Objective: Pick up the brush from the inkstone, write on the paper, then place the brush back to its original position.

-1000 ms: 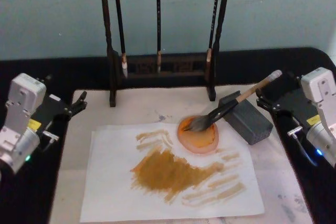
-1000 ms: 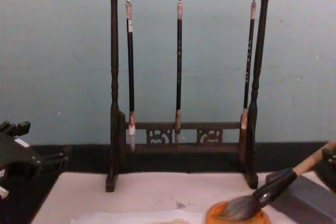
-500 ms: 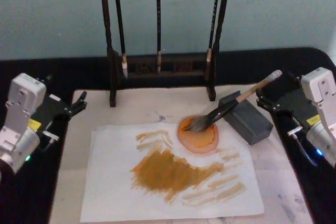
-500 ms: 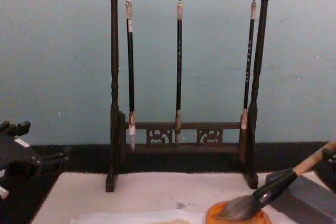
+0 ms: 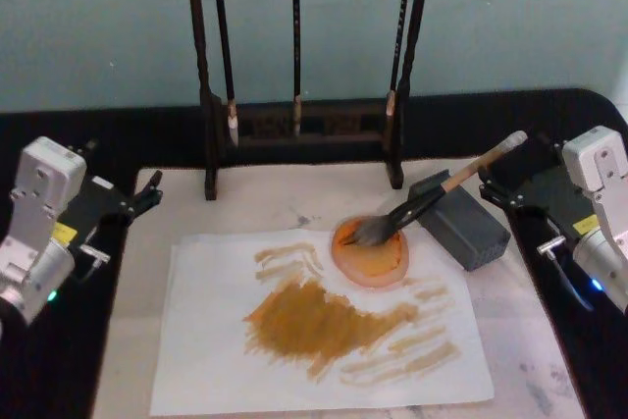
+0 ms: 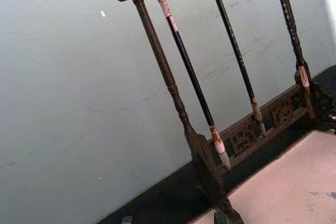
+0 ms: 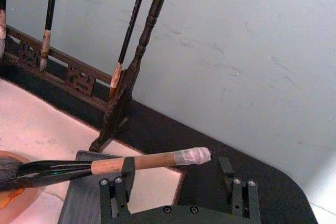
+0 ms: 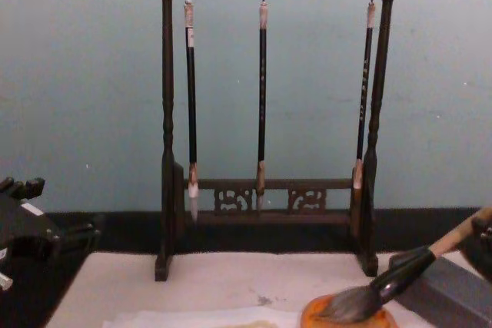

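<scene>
Right end effector (image 7: 177,171) sits at the right edge of the black surface (image 5: 549,120), its two fingers spread apart and gripping nothing. In the right wrist view the bare tan handle of the thick calligraphy brush (image 5: 437,189) crosses just above one black finger (image 7: 127,179); whether they touch is hard to tell. That brush leans on the grey rectangular inkstone block (image 5: 469,228), and its black ferrule slopes down so the bushy grey-brown hair lies in the shallow round orange dish (image 5: 373,260).

The chest view cuts off the dish, the inkstone and the handle end at its frame edge. The head view takes in the whole thin white sheet of paper (image 5: 211,340), smeared with ochre strokes (image 5: 314,321). It lies on the beige mat (image 5: 285,198), with the dish at its far edge.

Left end effector (image 5: 147,193) rests at the mat's left side, fingers apart and empty.

Behind the mat stands a dark carved wooden rack (image 8: 167,113) hung with three thin dark brushes (image 8: 262,97); the head view crops its top bar.
</scene>
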